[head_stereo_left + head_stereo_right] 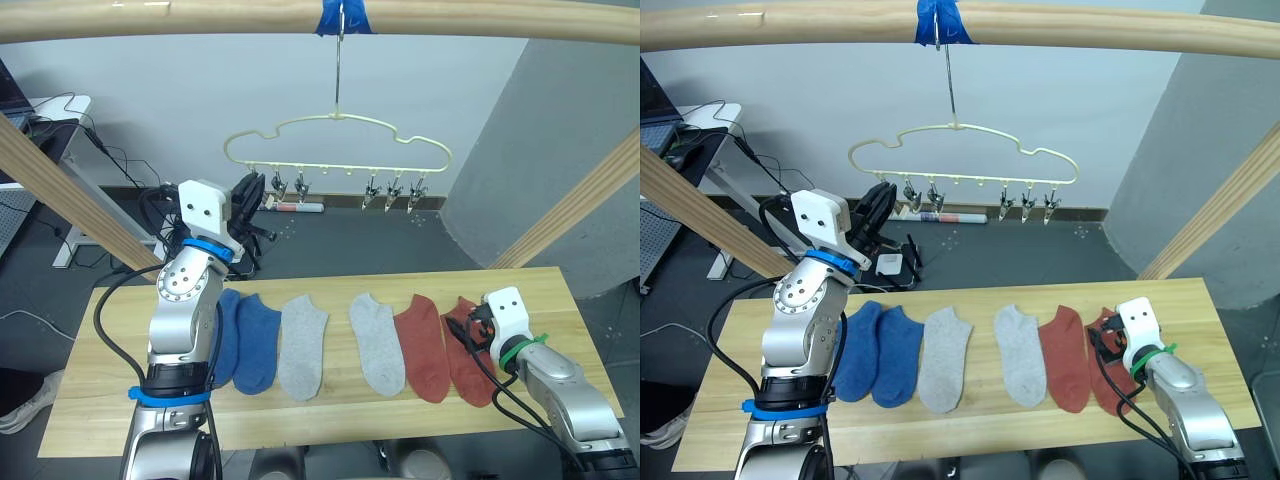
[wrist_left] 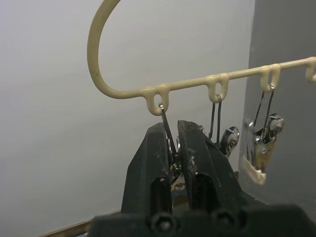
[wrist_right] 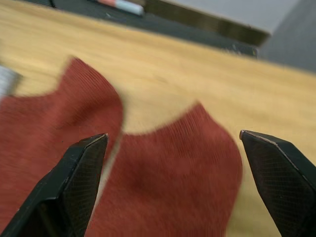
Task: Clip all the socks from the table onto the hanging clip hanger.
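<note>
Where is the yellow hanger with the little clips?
The clip hanger hangs by its hook from the wooden pole above the far side of the table, and the left gripper is pinching its leftmost clip.

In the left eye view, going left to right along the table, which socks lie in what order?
Blue sock → blue sock → light grey sock → light grey sock → rust-red sock → rust-red sock, partly behind the right claw.

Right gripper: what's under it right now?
The right gripper, open, hangs over the outermost rust-red sock, with bare table beyond. Its fingers hide the sock's edges; the second red sock lies alongside.
</note>
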Robot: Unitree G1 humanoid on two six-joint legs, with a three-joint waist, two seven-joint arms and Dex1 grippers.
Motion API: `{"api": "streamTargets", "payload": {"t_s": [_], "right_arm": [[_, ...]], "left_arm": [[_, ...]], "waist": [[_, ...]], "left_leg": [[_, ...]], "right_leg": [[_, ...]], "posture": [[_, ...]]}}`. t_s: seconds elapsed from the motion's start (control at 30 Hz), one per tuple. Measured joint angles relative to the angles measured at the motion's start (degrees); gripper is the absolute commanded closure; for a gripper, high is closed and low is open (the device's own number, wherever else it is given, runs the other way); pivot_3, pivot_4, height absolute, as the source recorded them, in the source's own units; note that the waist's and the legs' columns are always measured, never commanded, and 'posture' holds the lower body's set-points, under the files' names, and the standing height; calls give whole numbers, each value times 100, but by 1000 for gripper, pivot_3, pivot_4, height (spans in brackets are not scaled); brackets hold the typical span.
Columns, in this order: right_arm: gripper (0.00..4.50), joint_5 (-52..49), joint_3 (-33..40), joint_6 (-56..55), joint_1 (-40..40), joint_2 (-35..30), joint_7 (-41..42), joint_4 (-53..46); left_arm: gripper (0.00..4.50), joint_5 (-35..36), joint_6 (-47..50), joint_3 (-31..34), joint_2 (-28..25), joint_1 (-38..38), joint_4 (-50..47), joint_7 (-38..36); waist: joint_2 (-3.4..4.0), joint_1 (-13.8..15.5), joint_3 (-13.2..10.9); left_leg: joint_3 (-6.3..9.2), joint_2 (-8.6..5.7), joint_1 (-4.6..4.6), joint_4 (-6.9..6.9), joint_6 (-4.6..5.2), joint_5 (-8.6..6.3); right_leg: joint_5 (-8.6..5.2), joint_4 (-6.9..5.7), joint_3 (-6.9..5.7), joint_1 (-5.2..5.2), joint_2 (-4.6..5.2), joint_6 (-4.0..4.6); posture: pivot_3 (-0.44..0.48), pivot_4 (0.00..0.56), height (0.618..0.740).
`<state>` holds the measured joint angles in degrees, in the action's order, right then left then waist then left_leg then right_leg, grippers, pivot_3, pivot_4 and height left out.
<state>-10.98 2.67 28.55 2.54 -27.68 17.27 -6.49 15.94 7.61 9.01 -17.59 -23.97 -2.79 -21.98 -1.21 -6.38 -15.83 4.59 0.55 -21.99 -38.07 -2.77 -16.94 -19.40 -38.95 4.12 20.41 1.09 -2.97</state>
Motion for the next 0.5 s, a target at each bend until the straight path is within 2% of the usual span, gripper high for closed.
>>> {"api": "streamTargets", "payload": {"t_s": [0.27,0.37,0.5], "right_arm": [[0,20,177,15,-332,262,71,741],[563,16,228,7,-474,325,162,909],[1946,18,241,11,-611,383,201,1023]], "left_arm": [[4499,5,93,3,-25,3,-48,-15],[4500,11,116,4,-41,3,-122,-21],[4500,61,205,4,-68,3,-138,-66]], "waist": [[-2,-4,-38],[-6,-2,-44],[-7,-3,-46]], "left_leg": [[-1,2,1,1,0,0],[1,2,1,1,0,0],[1,1,1,1,0,0]], "right_leg": [[0,-1,1,1,0,0],[0,-1,-1,0,0,0],[0,-1,-1,0,0,0]], "posture": [[-172,298,740],[-170,297,740],[-170,297,740]]}}
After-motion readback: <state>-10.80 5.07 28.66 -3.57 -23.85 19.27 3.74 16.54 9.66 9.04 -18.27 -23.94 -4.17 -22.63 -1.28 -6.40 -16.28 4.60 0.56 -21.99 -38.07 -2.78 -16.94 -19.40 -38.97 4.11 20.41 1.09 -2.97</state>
